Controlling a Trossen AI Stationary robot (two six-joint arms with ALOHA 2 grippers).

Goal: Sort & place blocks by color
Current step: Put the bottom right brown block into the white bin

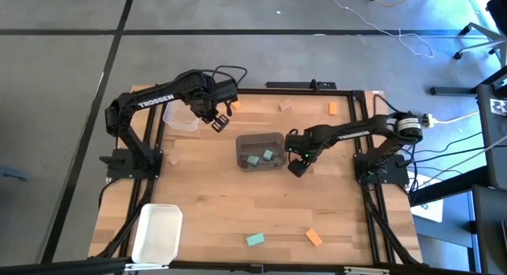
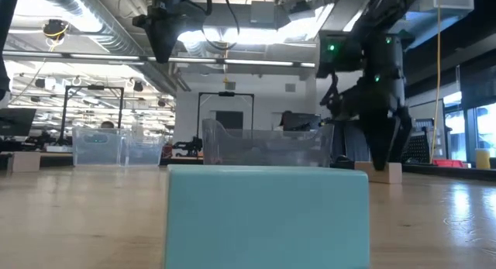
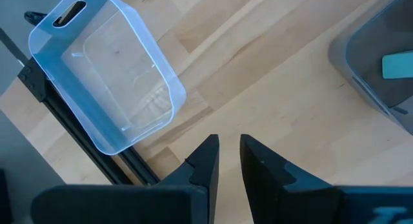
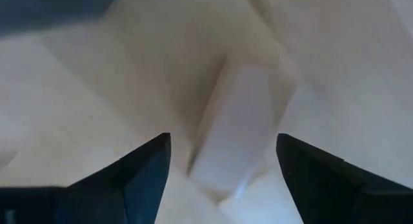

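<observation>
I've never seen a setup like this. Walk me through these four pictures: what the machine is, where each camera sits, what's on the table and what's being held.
It is a robot with two dark arms at a wooden table. One camera looks straight down, one sits at table height, and one rides on each wrist.

From above: a grey bin mid-table holds two teal blocks. A clear bin and a white bin lie to the left. Loose blocks are scattered: an orange one and a teal one near the front edge.

The left gripper hangs by the clear bin, fingers nearly together, with nothing visible between them. The right gripper, open, hovers over a tan block beside the grey bin.
</observation>
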